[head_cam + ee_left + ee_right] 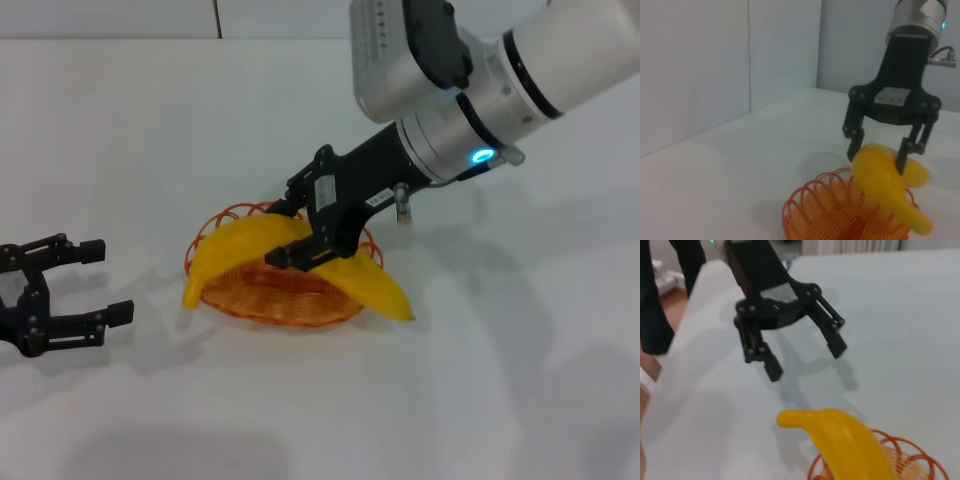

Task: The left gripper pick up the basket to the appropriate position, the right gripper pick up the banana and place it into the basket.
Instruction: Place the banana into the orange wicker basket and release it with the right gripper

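The banana [240, 245], bright yellow and curved, is held above the orange wire basket [262, 300] with both ends reaching past the rim. My right gripper [281, 236] comes down from the right, its fingers on either side of the banana's middle, shut on it. The left wrist view shows this gripper [877, 160] straddling the banana [887, 182] above the basket [822, 210]. My left gripper [112, 281] hangs open and empty above the table, left of the basket. The right wrist view shows it [806, 362] open beyond the banana [845, 440] and basket [912, 460].
The white table [500, 400] spreads around the basket. A wall runs along the table's far edge [150, 20]. The right arm's silver and white forearm [480, 90] hangs over the table's back right.
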You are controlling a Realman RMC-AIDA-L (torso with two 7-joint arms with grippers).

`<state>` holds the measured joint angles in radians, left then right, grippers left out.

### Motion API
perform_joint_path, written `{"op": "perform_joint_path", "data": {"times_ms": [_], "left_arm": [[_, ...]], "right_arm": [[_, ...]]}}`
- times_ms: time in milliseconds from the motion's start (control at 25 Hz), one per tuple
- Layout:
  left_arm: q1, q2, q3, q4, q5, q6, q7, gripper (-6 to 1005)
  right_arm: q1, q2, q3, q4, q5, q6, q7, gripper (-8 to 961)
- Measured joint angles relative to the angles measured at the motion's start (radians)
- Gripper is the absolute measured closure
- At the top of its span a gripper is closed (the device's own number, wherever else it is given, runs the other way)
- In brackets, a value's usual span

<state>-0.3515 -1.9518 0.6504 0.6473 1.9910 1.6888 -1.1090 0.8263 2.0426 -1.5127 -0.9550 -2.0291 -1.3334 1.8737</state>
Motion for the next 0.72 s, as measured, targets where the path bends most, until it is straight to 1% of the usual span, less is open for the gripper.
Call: {"op": "perform_joint_path", "data": {"times_ms": [720], "left_arm": [[-0.014, 0.001, 0.0, 0.0, 0.0, 0.0, 0.0, 121]], "right_arm": [[0.012, -0.003, 0.011, -0.014, -0.016, 0.008, 0.034, 328]]}}
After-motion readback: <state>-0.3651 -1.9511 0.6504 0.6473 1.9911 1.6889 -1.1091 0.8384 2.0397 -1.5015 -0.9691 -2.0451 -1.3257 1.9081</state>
